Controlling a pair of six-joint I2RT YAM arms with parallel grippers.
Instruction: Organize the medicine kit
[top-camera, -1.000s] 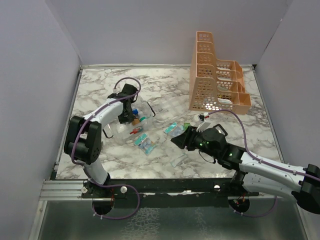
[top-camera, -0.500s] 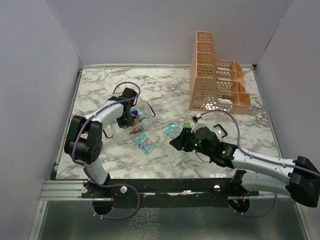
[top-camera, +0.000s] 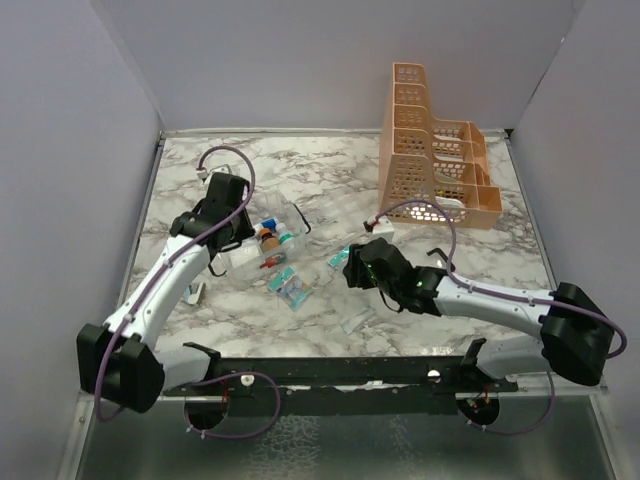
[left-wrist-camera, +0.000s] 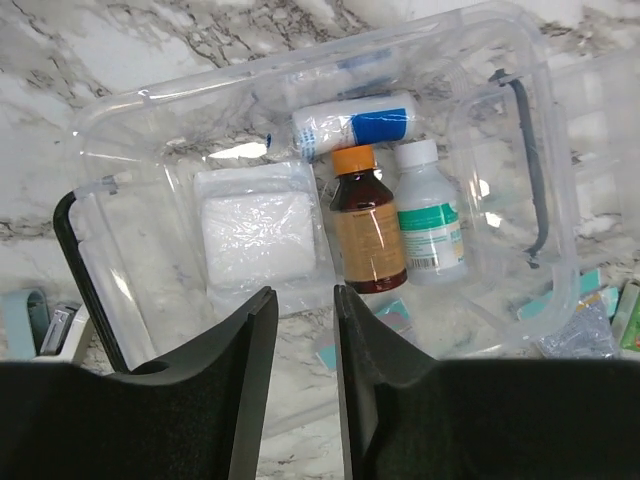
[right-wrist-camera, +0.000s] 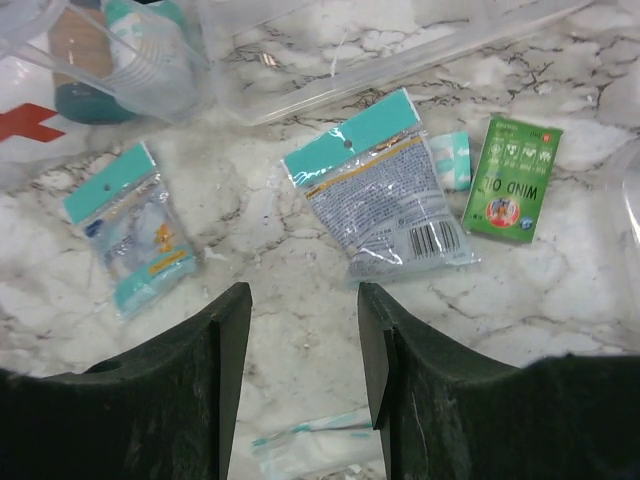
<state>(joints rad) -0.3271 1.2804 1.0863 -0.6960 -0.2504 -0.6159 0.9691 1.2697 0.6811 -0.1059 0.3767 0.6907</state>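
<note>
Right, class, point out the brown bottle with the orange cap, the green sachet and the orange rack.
brown bottle (left-wrist-camera: 367, 235), left wrist view, on its label.
green sachet (right-wrist-camera: 511, 180), right wrist view, middle of its printed face.
orange rack (top-camera: 412, 175), top external view, on its perforated side wall.

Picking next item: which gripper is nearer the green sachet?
Right. The right gripper hovers close beside the green sachet; the left gripper hangs over the open medicine kit, well away from it.

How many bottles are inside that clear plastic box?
2, both in the box: a brown bottle with an orange cap near its middle, a white bottle with a green label right beside it. Others may be hidden.
</note>
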